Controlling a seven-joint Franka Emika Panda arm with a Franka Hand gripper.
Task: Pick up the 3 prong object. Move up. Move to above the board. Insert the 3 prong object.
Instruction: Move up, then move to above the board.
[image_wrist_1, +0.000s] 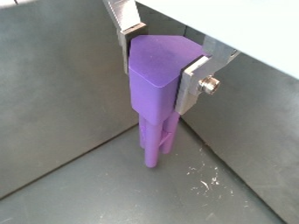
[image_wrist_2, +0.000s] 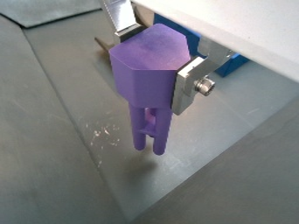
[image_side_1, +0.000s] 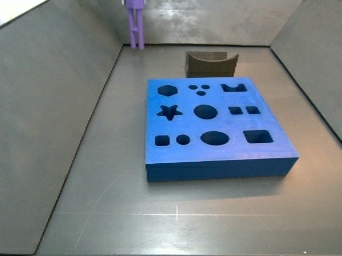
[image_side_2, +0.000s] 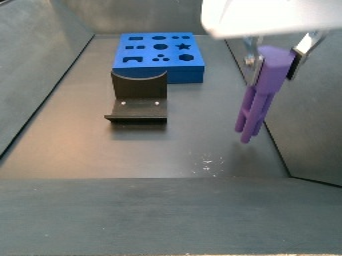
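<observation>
3 prong object (image_wrist_2: 149, 74) nearest lens, upright, legs just above floor (image_side_2: 147, 150). Gripper (image_wrist_1: 163, 63) jaws clamp its upper body, near wall corner. Board (image_side_1: 214, 130) well apart, fixture (image_side_2: 138, 98) between. We judge risk: peg tilting in grip, legs missing cut-out.

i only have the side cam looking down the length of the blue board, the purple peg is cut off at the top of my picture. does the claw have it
Observer: Yes. In both wrist views the claw is clamped on the thick top of the purple peg, one silver finger on each side.
Operator: is it off the floor
Observer: A side view shows the peg hanging with its thin legs above the floor, clear of it.
Operator: over the board yet
Observer: No. In that same view the blue board lies well away from the peg, with the dark fixture beside it.
</observation>
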